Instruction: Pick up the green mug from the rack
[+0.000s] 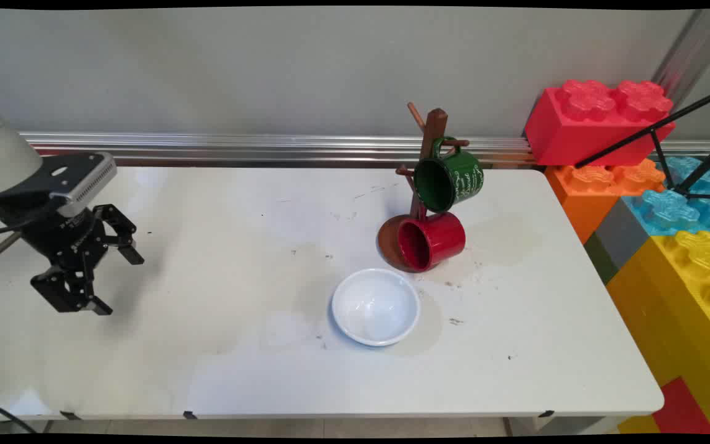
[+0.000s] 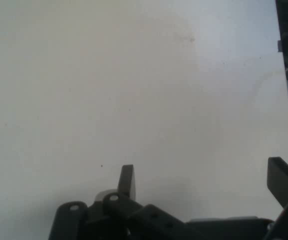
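Over at the table's (image 1: 238,370) left end the gripper (image 1: 118,280) hangs above bare white surface, its fingers (image 2: 127,181) spread wide apart with nothing between them. A broad stretch of open tabletop lies between it and the white bowl (image 1: 376,306), which sits right of middle toward the near edge. Just beyond the bowl stands a wooden mug tree (image 1: 427,161) with a green mug (image 1: 450,179) hung high and a red mug (image 1: 431,240) low against its base. Big toy bricks (image 1: 657,203) crowd the table's right edge; the far edge meets a metal rail (image 1: 269,147).
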Tool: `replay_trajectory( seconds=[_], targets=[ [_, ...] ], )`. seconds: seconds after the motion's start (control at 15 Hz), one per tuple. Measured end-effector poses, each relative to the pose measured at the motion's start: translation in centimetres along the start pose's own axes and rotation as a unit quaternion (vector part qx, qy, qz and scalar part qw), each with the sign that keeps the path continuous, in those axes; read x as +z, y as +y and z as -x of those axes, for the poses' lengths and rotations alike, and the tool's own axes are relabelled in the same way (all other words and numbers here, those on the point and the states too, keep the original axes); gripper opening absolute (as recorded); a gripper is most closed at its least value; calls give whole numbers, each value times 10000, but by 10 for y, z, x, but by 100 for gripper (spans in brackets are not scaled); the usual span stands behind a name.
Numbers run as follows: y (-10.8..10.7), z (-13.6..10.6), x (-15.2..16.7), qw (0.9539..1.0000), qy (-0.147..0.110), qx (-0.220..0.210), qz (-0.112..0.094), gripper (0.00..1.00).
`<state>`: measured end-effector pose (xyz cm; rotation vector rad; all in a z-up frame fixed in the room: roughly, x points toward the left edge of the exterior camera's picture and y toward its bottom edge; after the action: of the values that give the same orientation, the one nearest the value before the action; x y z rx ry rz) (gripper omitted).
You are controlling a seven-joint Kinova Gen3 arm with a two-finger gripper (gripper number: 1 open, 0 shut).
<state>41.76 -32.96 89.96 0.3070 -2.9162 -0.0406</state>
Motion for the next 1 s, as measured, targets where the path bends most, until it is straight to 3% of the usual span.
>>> replay_trajectory(
  seconds=[0.27,0.53,0.67,1.0],
  targets=[
    [-6,-21,-2,9988,473,8,-133,100],
    [-15,-61,-13,9933,1090,-58,-368,100],
    [-18,-78,-19,9892,1387,-109,-466,100],
    [-24,-115,-38,9731,2159,-276,-756,100]
  ],
)
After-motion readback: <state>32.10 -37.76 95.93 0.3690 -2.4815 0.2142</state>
